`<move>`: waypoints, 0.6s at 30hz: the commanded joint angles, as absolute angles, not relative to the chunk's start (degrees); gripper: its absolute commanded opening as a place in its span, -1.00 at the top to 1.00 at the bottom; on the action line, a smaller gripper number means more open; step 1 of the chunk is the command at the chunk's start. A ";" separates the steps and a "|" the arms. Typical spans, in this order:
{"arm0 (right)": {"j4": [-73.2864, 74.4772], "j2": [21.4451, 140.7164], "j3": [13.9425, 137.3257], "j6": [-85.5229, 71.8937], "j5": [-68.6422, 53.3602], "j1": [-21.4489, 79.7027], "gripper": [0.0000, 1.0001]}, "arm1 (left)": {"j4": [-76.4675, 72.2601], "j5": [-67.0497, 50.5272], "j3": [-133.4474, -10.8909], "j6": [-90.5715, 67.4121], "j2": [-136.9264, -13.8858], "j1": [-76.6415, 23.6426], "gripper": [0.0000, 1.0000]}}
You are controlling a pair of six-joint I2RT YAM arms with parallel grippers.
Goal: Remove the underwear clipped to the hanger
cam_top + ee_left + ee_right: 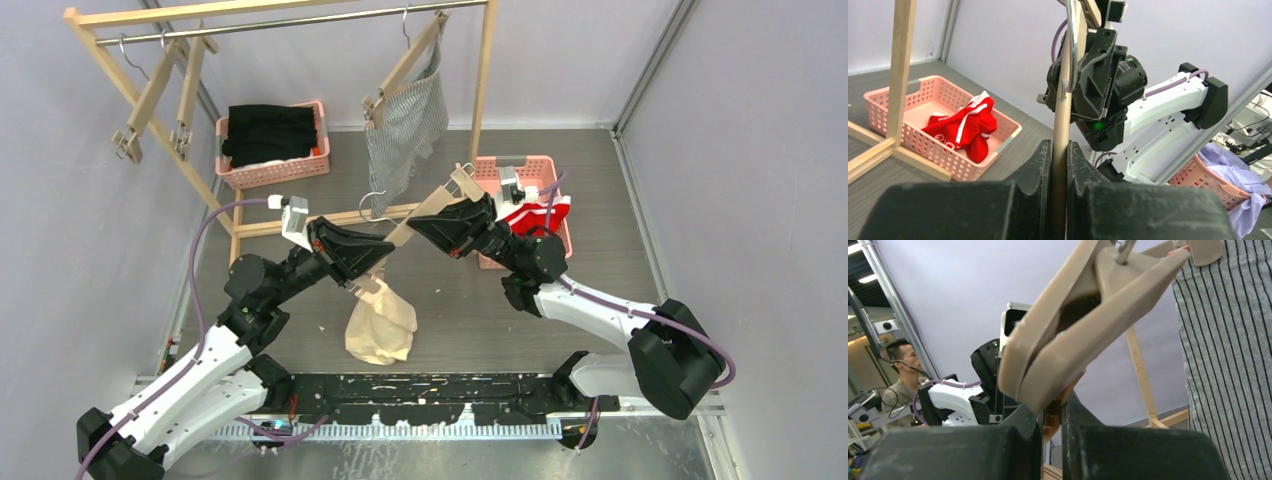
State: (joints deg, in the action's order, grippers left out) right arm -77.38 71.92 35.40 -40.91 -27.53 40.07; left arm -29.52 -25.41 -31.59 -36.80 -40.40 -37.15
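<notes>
Clamping the hanger (1063, 105) bar hard w/ left claw (1060, 150), no gap showing. Pinching down narrow w/ right claw (1052, 412) at the far, upper end by the clip (1073, 325) (on the clip's lever or the bar itself, can't tell). Holding the hanger tilted between both arms, w/ cream underwear (382, 325) dangling off the low end beside the left claw and hanging free above the table (470, 300). Most likely to go wrong: squeezing off-centre and skidding off the smooth wood, or twisting the bar round in the left grip. Also risks dragging cloth rather than freeing it if the low clip isn't opened. Done, by the look: red underwear (540, 213) in pink basket (530, 163). Not yet touched, well apart on the rack (486, 70): grey striped underwear (405, 125).
</notes>
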 commanded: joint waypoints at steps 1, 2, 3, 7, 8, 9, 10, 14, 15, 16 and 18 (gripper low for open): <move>-79.44 72.20 37.85 -38.21 -26.47 40.37 0.98 | -35.16 -26.06 -32.37 -36.92 -40.53 -38.50 0.99; -78.92 72.09 37.83 -38.04 -26.19 40.46 0.98 | -35.09 -26.14 -32.30 -36.91 -40.56 -38.52 0.99; -78.52 71.76 37.72 -37.76 -26.19 40.53 0.98 | -34.56 -26.09 -32.40 -36.88 -40.52 -38.54 0.99; -78.19 70.43 37.08 -37.19 -25.87 40.63 0.98 | -30.36 -25.23 -32.85 -35.47 -39.57 -38.52 0.71; -78.10 69.92 36.98 -37.01 -25.92 40.63 0.98 | -28.99 -24.68 -32.95 -34.88 -39.06 -38.55 0.69; -77.87 69.57 36.89 -36.85 -25.85 40.63 0.98 | -27.96 -24.36 -33.00 -34.11 -38.50 -38.58 0.65; -77.61 69.33 36.89 -36.65 -25.71 40.65 0.98 | -27.12 -24.07 -33.10 -33.50 -37.97 -38.58 0.55; -77.26 68.26 36.65 -36.15 -25.44 40.72 0.98 | -23.14 -24.21 -33.50 -31.10 -35.78 -38.53 0.11; -77.26 68.05 36.65 -36.13 -25.37 40.74 0.98 | -21.52 -24.18 -33.80 -30.44 -35.16 -38.54 0.06; -77.21 67.83 36.65 -36.10 -25.45 40.82 0.98 | -20.02 -24.09 -34.19 -29.57 -34.28 -38.50 -0.03; -76.92 67.25 36.76 -36.03 -25.49 40.78 0.98 | -16.39 -23.44 -34.67 -27.65 -33.09 -38.58 -0.12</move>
